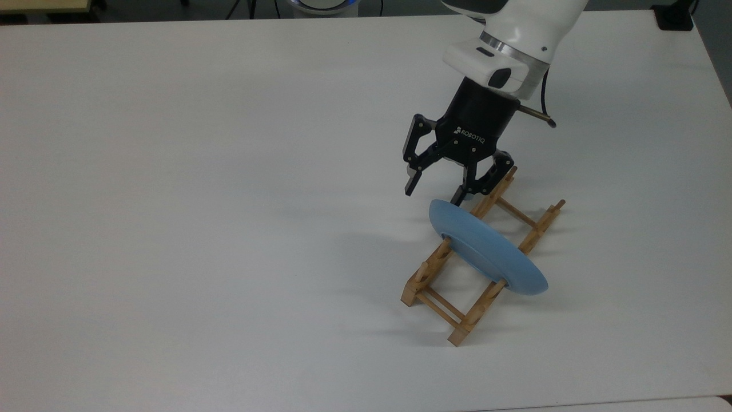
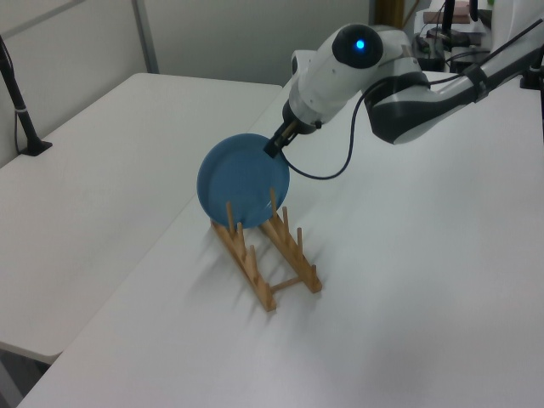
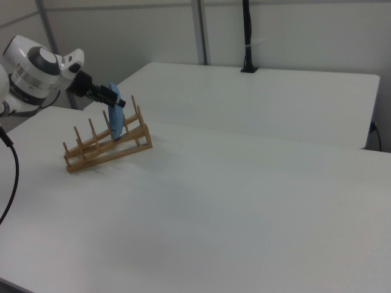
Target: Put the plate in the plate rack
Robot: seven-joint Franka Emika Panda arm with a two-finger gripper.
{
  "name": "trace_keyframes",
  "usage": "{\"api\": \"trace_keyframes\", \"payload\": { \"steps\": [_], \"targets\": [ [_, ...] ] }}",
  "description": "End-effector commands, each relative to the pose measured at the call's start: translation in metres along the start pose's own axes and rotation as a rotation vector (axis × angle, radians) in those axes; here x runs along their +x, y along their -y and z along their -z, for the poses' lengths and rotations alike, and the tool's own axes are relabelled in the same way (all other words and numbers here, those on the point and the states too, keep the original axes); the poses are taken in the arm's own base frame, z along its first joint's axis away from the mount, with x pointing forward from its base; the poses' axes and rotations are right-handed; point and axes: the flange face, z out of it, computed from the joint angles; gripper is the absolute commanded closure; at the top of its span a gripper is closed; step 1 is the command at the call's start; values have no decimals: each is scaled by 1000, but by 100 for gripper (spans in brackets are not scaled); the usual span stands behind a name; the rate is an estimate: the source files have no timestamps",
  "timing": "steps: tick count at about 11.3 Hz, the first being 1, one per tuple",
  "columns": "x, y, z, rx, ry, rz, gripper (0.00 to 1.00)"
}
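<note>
The light-blue plate stands on edge in the wooden plate rack, held between the pegs and leaning a little. My gripper hangs open just above the plate's upper rim, one finger on each side of it, gripping nothing. In the left view the plate faces the camera, upright in the plate rack, with the gripper at its top right edge. The right view has the plate edge-on in the plate rack, and the gripper above its rim.
The rack sits on a white table with wide bare surface on the top view's left. A second white table stands beside it across a narrow gap. A black clamped post rises at that table's far edge.
</note>
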Motion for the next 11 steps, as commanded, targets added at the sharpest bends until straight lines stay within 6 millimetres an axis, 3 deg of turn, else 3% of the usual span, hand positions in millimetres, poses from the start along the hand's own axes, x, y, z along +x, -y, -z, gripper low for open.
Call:
{"api": "trace_keyframes", "payload": {
  "steps": [1,4,7,11],
  "targets": [
    [20,-17,31,69,28,-114,9],
    [31,-35,52,117,88,-144,0],
    [38,-67,64,145,212,-86,0],
    [41,-167,75,236,485,102,0]
  ]
}}
